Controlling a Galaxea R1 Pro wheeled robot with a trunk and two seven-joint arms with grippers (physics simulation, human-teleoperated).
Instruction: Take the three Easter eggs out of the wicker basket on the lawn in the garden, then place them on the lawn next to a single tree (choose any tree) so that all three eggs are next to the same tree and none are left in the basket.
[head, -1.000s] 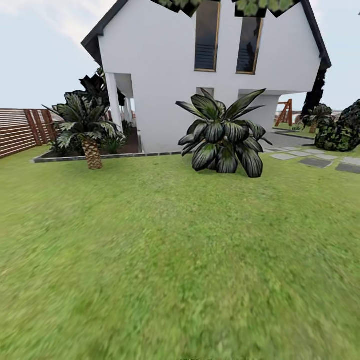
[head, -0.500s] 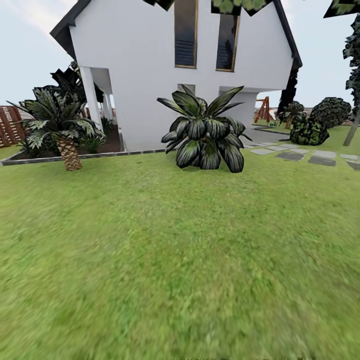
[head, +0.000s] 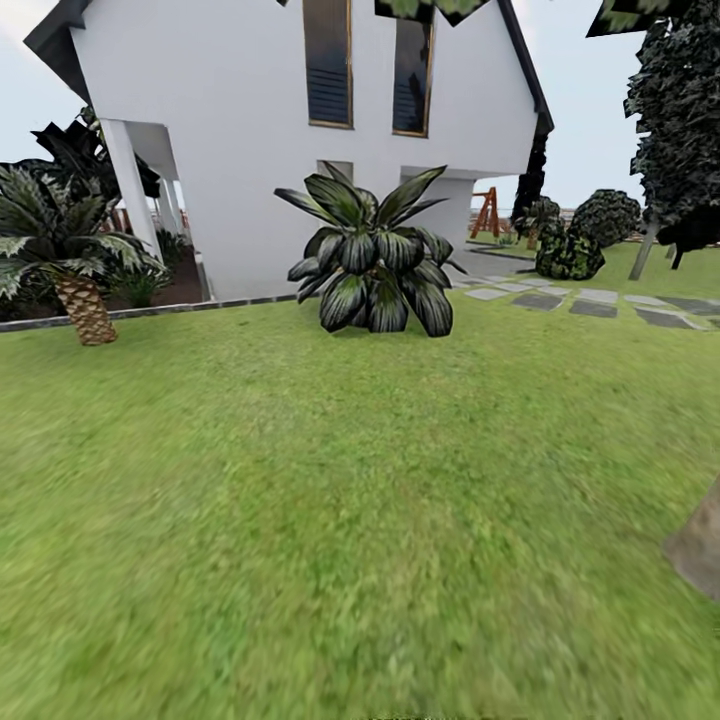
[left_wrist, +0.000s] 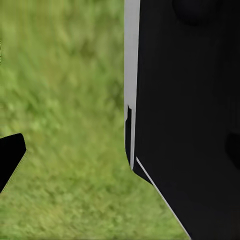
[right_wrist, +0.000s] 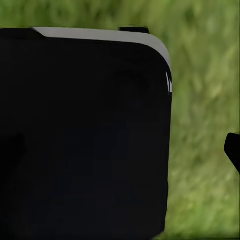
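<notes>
The lawn (head: 330, 500) spreads green and flat across the head view. At its right edge stands the base of a pale grey-tan tree trunk (head: 700, 548), and green and black leaves (head: 430, 8) hang in at the top. The Easter eggs and the wicker basket are out of view. In the left wrist view one black fingertip (left_wrist: 9, 159) pokes in over grass beside a black panel of my body (left_wrist: 190, 120). The right wrist view has another black fingertip (right_wrist: 233, 150) next to a black panel (right_wrist: 85, 135). Nothing is visible between the fingers.
A white house (head: 250, 150) stands ahead with a broad-leaved dark plant (head: 375, 265) in front of it. A short scaly palm (head: 80, 300) is at the left. Grey stepping stones (head: 590, 305), round bushes (head: 575, 245), a wooden playset (head: 487, 212) and dark trees (head: 680, 120) lie to the right.
The camera has swung to the right: house, palm and plant have slid left in the picture. The dark trees and the pale trunk base have come into view at the right.
</notes>
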